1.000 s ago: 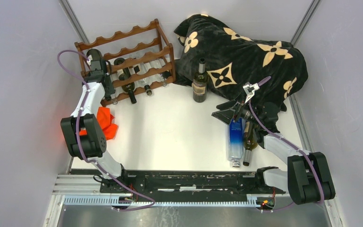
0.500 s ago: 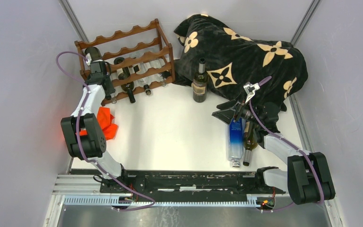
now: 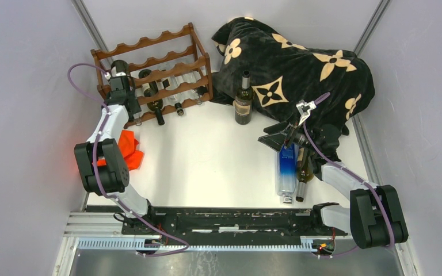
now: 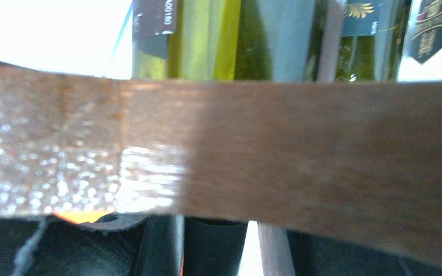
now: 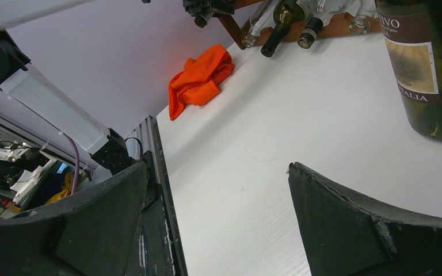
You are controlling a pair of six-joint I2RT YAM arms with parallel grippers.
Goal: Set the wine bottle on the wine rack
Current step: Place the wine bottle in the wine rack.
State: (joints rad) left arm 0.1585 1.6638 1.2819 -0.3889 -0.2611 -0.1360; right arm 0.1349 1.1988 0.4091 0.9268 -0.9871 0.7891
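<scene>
Across the far right corner of the white worktop lies a heaped black blanket with tan flowers. The wine rack stands at the far left corner. Its long axis slants along the far edge with the right end farther back. The racked bottles lie across its rails, necks toward the near edge.

The left hand is at the rack's left end against a dark wine bottle. Only part of the bottle shows, and I cannot tell the hand's grip. The right hand is spread wide and holds nothing. An upright bottle near the blanket has a label reading "IVO" and "TALIA".
</scene>
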